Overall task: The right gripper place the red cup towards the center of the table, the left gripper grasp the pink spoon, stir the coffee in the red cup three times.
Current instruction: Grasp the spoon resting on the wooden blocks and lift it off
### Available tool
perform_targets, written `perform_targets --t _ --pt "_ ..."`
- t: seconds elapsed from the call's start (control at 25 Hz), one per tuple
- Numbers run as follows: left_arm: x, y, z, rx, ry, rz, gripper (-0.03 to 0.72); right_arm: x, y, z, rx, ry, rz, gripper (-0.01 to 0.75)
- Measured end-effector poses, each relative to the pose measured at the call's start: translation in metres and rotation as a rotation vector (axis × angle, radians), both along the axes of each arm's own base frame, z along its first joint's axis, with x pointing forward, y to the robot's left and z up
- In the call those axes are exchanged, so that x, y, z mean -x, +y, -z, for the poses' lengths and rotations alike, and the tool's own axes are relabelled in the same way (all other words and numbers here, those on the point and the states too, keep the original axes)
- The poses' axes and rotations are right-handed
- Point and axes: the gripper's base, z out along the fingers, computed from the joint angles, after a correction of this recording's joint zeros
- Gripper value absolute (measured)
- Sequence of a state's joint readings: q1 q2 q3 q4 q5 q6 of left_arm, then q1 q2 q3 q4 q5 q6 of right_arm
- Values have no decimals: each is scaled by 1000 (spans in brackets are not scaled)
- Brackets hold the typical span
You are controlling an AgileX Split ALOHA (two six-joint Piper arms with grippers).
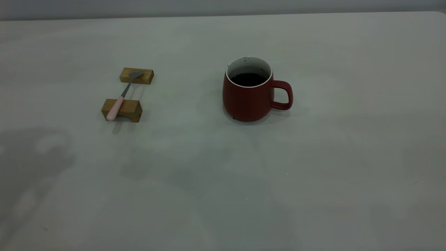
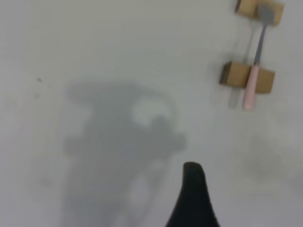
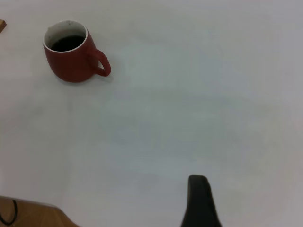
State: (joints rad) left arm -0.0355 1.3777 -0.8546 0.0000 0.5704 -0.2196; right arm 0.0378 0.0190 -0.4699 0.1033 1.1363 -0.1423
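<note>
1. The left gripper (image 2: 193, 198) is hovering above the table (image 1: 313, 174), holding nothing; I cannot tell its opening.
2. The right gripper (image 3: 201, 201) is likewise holding nothing, well apart from the cup (image 1: 249, 94), opening unclear.
3. The cup is already standing near the centre.
4. The spoon (image 1: 123, 94) is lying across 2 blocks (image 1: 122, 109), untouched; grasping and 3 stirs are remaining.

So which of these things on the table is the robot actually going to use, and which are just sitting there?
For the job:
- red cup, upright on the table
- coffee inside it
- pink spoon, lying across two blocks
- left gripper and right gripper, both away from the objects

Just there:
- two wooden blocks propping the spoon
</note>
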Motion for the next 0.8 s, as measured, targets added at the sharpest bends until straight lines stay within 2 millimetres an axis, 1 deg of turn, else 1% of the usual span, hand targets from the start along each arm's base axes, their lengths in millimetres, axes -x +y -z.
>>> perform_targets --t 0.2,0.32,0.52,0.64,0.8 --pt "-37 -16 42 -3 124 50 668 0 0 0 0 0 0 587" --pt "-55 -27 68 -6 188 78 668 0 0 0 0 0 0 587" --pt "-73 -45 107 -16 276 120 666 0 0 0 0 0 0 587" --pt "-82 -49 127 -20 310 126 666 0 0 0 0 0 0 587" --pt "-89 -51 153 -27 345 140 666 0 0 0 0 0 0 587"
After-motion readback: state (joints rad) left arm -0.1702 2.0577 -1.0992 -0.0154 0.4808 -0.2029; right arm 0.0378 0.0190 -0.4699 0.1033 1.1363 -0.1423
